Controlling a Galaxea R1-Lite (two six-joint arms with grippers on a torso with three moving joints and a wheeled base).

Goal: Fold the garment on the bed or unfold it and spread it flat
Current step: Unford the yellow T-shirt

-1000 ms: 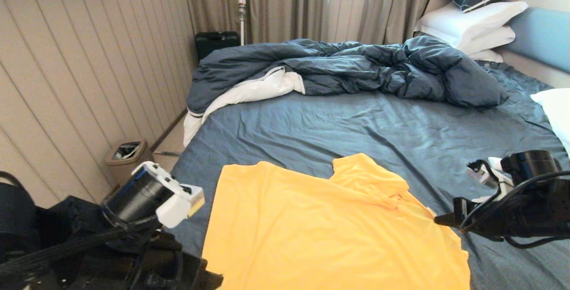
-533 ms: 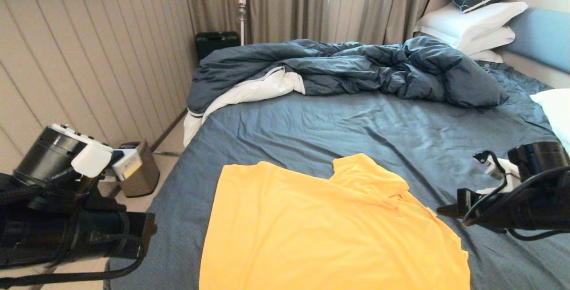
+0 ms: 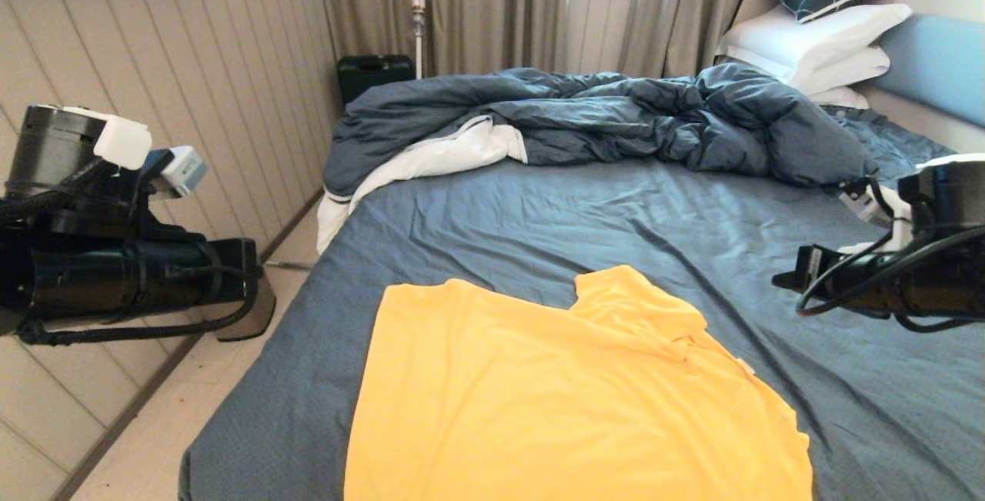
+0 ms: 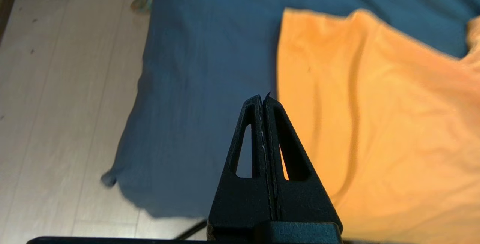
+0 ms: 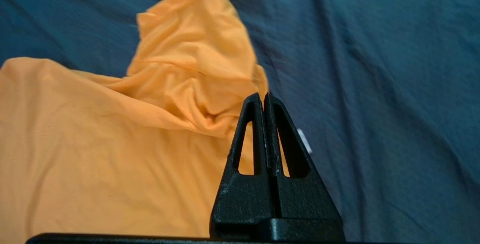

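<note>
The bed (image 3: 539,216) holds the shirt (image 3: 569,401) near its foot, mostly flat — 1 sleeve bunched. Left gripper (image 4: 262,99) and right gripper (image 5: 262,98) hang above, fingers pressed together, empty. Smoothing that sleeve looks left to do.

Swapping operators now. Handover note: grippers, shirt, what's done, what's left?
Left gripper: shut, empty, raised off the bed's left edge.
Right gripper: shut, empty, raised over the sheet right of the shirt.
Shirt: lies on the bed's near part, mostly flat; one sleeve is bunched and folded over near the collar.
Done: body spread out.
Left: flatten that sleeve, or start the fold.
</note>
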